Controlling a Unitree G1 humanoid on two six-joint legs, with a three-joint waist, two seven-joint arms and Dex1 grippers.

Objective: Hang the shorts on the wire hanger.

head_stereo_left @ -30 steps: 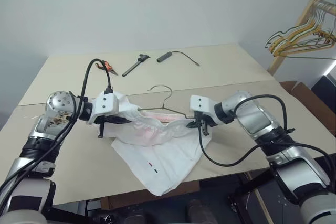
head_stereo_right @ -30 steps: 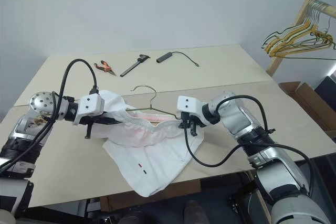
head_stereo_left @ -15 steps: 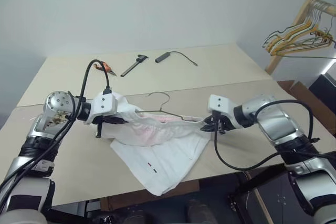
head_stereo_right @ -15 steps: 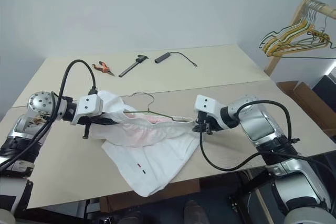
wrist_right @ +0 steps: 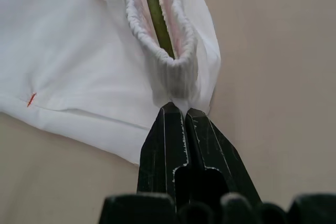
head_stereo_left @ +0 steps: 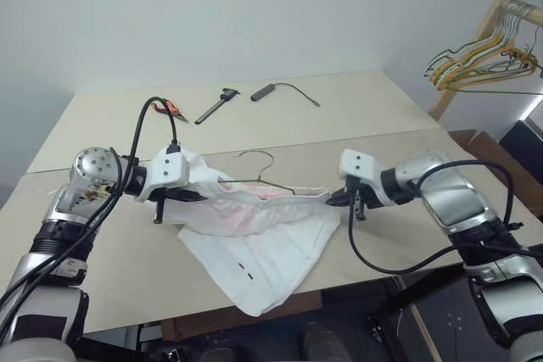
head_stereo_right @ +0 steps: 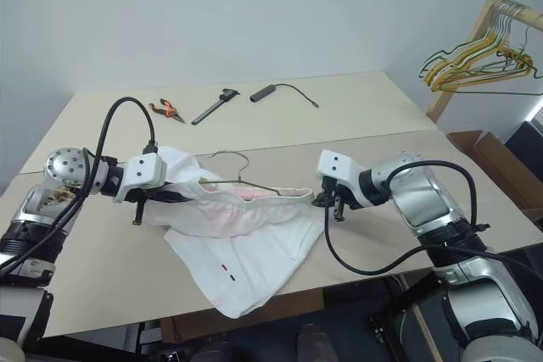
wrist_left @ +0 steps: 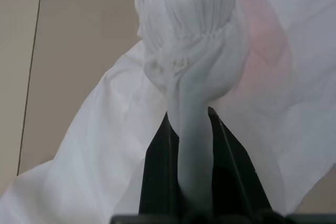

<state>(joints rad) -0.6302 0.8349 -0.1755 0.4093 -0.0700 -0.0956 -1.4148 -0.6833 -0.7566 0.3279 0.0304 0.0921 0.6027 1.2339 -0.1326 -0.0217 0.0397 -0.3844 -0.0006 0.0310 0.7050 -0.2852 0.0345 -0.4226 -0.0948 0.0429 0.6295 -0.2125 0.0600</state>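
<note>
both grippers, left (wrist_left: 191,129) and right (wrist_right: 177,111), clenching waistband ends of shorts (head_stereo_left: 254,243), stretching it over hanger (head_stereo_left: 263,177); hook pointing 12 o'clock.

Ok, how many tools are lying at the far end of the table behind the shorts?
3. The orange-handled pliers lie farthest left, the dark caliper lies beside them, and the black stick with a cord lies to the right. Nothing hides that part of the table.
</note>
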